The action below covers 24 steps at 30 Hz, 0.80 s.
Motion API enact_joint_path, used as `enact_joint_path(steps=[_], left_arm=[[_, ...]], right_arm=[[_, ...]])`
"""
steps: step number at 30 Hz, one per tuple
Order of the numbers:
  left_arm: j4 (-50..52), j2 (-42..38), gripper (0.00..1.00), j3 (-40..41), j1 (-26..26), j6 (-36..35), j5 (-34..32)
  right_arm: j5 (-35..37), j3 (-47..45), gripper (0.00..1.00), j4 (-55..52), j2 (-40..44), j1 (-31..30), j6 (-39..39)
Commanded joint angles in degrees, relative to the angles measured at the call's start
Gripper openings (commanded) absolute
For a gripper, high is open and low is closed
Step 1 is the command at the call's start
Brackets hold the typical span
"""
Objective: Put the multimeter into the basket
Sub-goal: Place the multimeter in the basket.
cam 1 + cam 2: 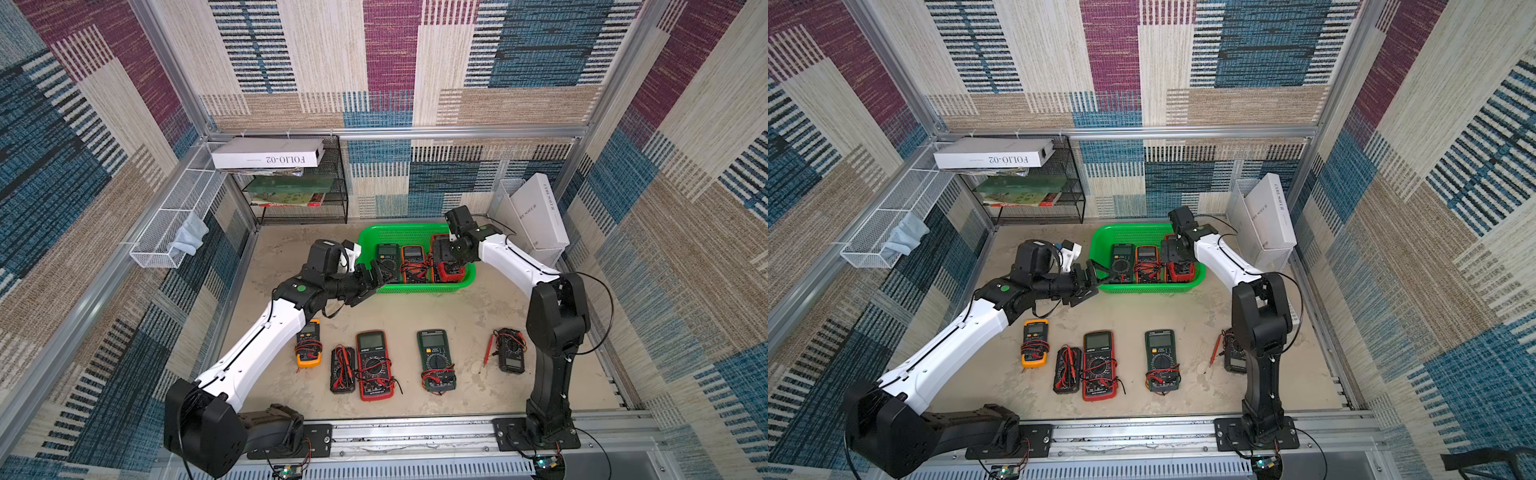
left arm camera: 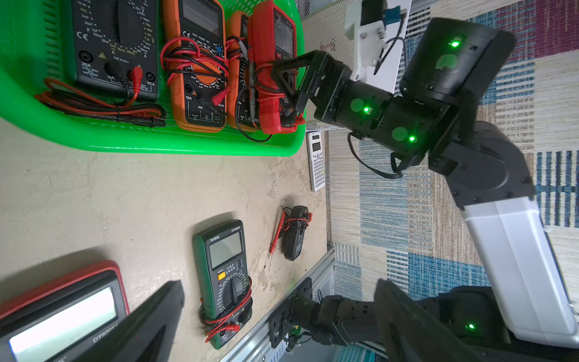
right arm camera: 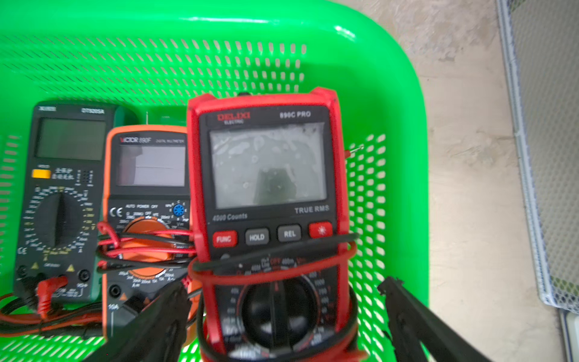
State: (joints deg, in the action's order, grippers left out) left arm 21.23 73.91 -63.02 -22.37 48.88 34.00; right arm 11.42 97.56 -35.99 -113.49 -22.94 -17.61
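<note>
Because the red multimeter [image 3: 269, 175] looks hard with loose wires [image 3: 272, 271], grab its sides; the right hand [image 3: 282, 285] stands wide around it.

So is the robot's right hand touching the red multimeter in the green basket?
Cannot tell. In the right wrist view the open right hand straddles the red multimeter: green basket shows beside one finger, the other blurs against its edge.

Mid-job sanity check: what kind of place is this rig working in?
Probably a staged robot test cell, not a real workshop: an aluminium frame hung with patterned carpet panels, a mounting rail along the front edge, and props like the black mesh shelf rack.
</note>
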Motion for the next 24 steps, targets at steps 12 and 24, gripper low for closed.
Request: enact_joint_path(steps=[12, 24], left_arm=[[0.51, -3.05, 1.0, 5.14, 0.25, 0.14, -0.32], [2.56, -7.01, 1.0, 10.52, 1.58, -0.78, -0.29]], right_arm=[[-2.51, -6.39, 1.0, 2.8, 9.89, -2.3, -2.62], [-1.62, -22.17, 1.0, 8.9, 21.99, -10.19, -8.23]])
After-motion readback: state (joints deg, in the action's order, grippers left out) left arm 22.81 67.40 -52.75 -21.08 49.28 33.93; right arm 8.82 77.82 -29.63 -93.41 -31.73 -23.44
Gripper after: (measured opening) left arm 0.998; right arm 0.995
